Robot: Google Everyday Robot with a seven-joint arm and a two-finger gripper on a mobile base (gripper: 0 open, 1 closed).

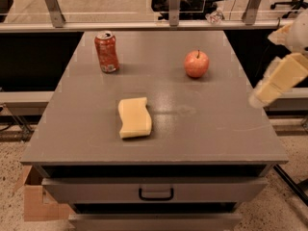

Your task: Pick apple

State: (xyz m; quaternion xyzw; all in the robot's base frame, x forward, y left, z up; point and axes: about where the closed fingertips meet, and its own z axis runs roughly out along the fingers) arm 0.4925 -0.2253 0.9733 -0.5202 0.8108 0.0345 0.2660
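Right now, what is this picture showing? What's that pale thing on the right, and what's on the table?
That pale thing is a robot's hand, on its one arm. It hangs past the right edge of the table, touching nothing. One camera looks down at the gray tabletop from the front. On it are a red soda can at the back left, an apple at the back right, and a yellow sponge near the middle. The robot's job is to pick up the apple.

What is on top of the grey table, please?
On the table stand a red soda can and the apple, apart; a yellow sponge lies nearer the front. The surface under each is covered. The gripper hovers beside the table's right edge.
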